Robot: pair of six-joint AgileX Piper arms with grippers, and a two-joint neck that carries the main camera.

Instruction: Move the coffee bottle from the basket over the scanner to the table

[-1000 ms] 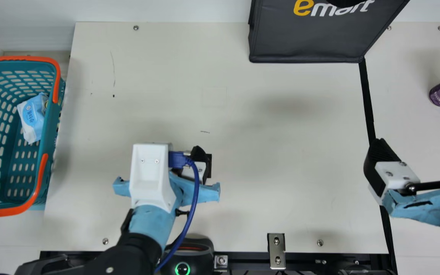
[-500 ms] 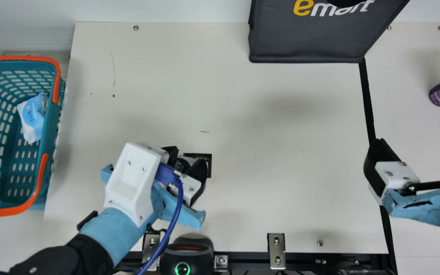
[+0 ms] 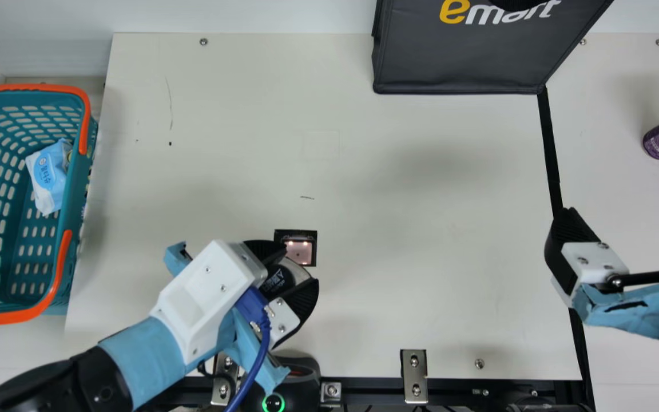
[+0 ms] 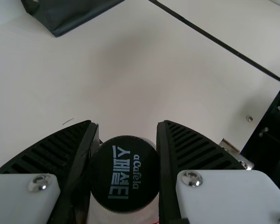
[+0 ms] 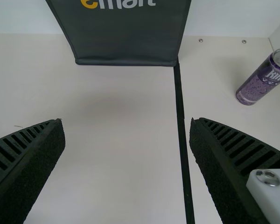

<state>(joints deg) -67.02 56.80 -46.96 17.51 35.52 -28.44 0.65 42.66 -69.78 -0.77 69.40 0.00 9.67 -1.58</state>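
one bottle (image 3: 278,280), black-capped, found in the grip of the left hand (image 3: 293,267), one finger to each side of it, spread only by its width. the bottle lies between the fingertips, cap up and facing the wrist camera, long axis well off upright; exact lean cannot be determined. its base is hidden, so contact with the worktop (image 3: 409,217) cannot be confirmed.

position: just beside the scanner (image 3: 300,249), on the near side of its lit window and towards the left arm. the window is largely uncovered. the left arm reaches in slantwise from the near left corner, fingers pointing towards the middle of the worktop.

right hand (image 3: 622,217): fingers wide apart, holding nothing, over the right part of the worktop, well apart from the bottle. the left hand is the nearer and already has the load.

also noted: basket (image 3: 65,189) at far left, packet (image 3: 48,174) inside.

assessment: scan pass in hand or finished; a successful read is unverified. placing calls for an upright wrist and base contact before release. risk: tipping if let go while leaning.
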